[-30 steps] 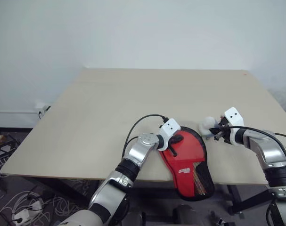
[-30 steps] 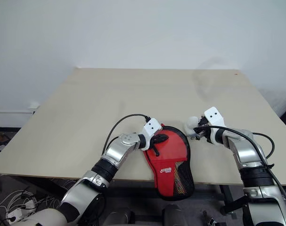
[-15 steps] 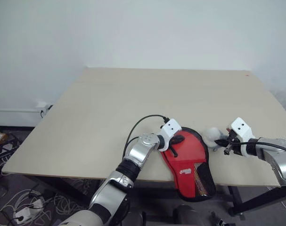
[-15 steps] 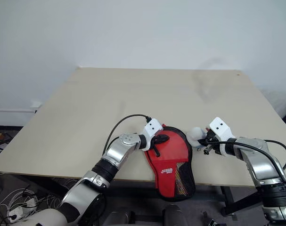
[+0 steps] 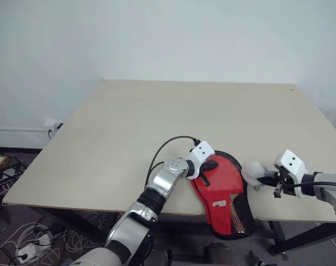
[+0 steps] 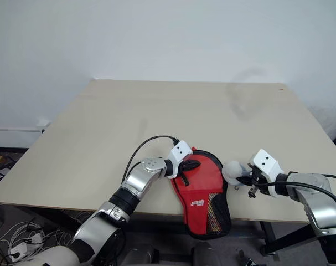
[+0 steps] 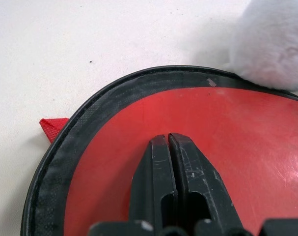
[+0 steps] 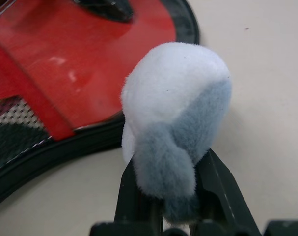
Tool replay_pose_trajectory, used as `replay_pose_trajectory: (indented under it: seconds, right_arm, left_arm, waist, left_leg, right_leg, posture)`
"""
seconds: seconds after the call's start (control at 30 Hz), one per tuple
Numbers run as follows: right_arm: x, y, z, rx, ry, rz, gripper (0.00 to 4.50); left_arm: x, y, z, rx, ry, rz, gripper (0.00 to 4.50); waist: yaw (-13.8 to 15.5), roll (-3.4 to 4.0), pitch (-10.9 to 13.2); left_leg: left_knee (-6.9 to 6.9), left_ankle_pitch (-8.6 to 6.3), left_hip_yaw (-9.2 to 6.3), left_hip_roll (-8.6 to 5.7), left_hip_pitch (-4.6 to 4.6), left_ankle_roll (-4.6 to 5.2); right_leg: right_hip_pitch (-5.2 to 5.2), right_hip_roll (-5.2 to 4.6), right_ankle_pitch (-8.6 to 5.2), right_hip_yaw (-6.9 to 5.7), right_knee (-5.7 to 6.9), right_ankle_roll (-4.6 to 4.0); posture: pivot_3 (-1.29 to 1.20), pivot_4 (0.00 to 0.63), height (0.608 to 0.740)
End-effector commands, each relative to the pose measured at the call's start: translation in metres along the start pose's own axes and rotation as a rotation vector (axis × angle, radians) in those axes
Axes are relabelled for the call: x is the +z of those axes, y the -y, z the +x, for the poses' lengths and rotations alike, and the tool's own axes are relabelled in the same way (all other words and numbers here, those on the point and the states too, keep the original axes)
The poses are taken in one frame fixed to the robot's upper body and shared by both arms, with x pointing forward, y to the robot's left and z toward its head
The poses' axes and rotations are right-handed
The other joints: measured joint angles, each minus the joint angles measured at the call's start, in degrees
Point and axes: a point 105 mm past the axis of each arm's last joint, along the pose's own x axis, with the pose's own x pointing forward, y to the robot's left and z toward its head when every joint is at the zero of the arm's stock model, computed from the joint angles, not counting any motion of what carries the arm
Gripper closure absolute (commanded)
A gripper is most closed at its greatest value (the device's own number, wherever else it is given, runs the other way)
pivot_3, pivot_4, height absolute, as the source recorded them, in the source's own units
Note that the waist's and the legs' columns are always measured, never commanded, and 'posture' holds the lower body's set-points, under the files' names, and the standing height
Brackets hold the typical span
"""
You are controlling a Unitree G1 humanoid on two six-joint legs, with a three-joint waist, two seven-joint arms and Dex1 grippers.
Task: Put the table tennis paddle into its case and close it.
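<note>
The red case (image 5: pixel 223 185) with black trim lies flat near the table's front edge, its mesh end hanging over that edge. My left gripper (image 5: pixel 207 165) is shut, and its fingertips (image 7: pixel 180 147) press down on the case's red face (image 7: pixel 237 128). Just right of the case, my right gripper (image 5: pixel 267 179) is shut on a fuzzy white-and-grey ball (image 8: pixel 173 98), which sits beside the case's black rim (image 8: pixel 65 142). The table tennis paddle is out of view.
The beige table (image 5: pixel 156 111) stretches far behind the case. Both grippers work close to its front edge (image 5: pixel 101 204). Cables and a power strip (image 5: pixel 24 252) lie on the floor at the lower left.
My right gripper has drawn back toward the table's front edge, taking the fuzzy ball with it. The left gripper and the case have stayed put.
</note>
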Motion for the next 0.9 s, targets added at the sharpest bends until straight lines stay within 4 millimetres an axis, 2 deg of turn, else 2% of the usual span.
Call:
replay_pose_trajectory:
  seconds: [0.03,0.37,0.9]
  right_arm:
    - [-0.006,-0.013,-0.004,0.054,-0.019,0.004,4.31]
    - [-0.024,-0.038,-0.007,0.098,-0.046,0.061,4.31]
    - [-0.045,-0.056,-0.028,0.142,-0.099,0.123,4.31]
  left_arm:
    - [-0.044,0.006,-0.001,-0.003,-0.145,-0.06,4.5]
    - [-0.044,0.009,0.0,-0.012,-0.143,-0.063,4.5]
    - [-0.043,0.011,0.003,-0.025,-0.143,-0.064,4.5]
  waist:
    - [0.1,-0.01,0.0]
    - [0.3,-0.16,-0.2]
    - [1.6,-0.33,-0.6]
  left_leg:
    - [0.0,0.0,-0.01,0.0,0.0,0.0]
    - [0.0,-0.1,-0.01,0.02,0.02,-0.01]
    - [0.1,-0.46,0.02,0.07,0.03,0.02]
  right_leg:
    - [0.0,0.0,0.0,0.0,-0.01,0.0]
    - [0.05,0.0,-0.04,-0.03,-0.07,0.05]
    - [0.08,0.01,-0.23,-0.03,-0.09,0.29]
  posture:
    - [0.0,0.0,0.74]
    - [0.0,0.0,0.74]
    - [0.0,0.0,0.74]
